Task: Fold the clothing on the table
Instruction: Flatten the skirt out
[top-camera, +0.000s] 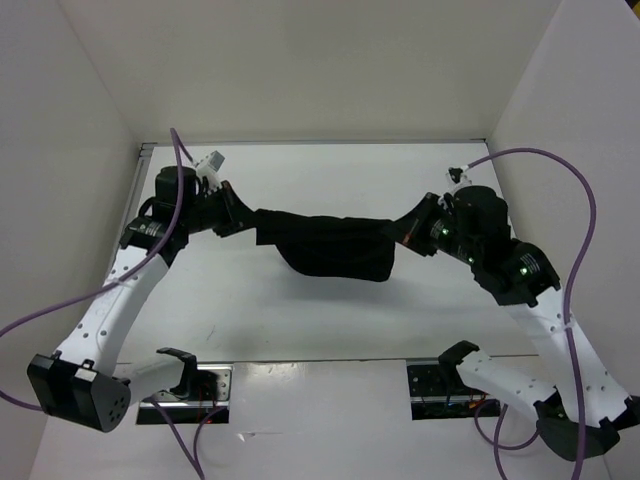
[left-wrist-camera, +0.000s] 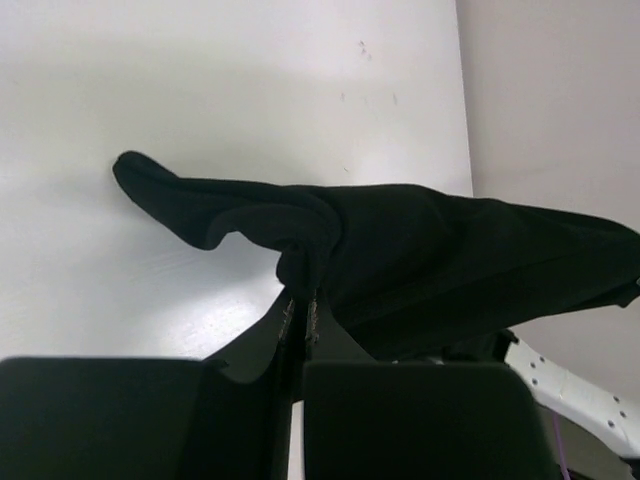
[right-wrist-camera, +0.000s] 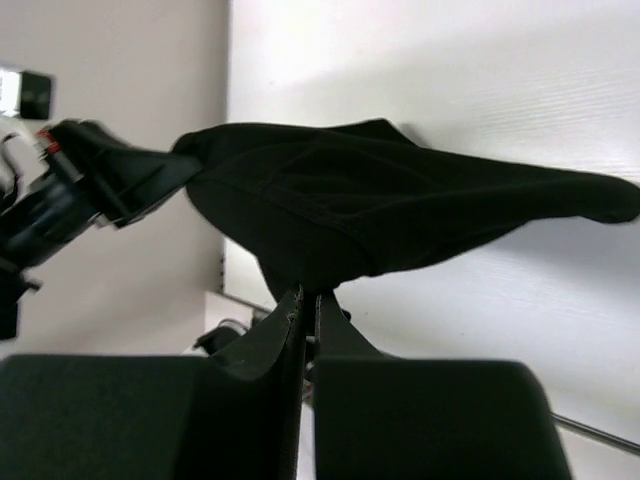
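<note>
Clothing (top-camera: 335, 252) sags over glossy white table (top-camera: 300, 320) | left gripper (top-camera: 248, 216), right gripper (top-camera: 399, 232) pinch its ends | white walls (top-camera: 60, 120)

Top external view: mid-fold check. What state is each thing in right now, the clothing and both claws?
clothing: bunched, not yet folded flat, strung between the two claws with its middle sagging; appears lifted off the table
left claw: shut, pinching the clothing's left end
right claw: shut, pinching the clothing's right end
</note>
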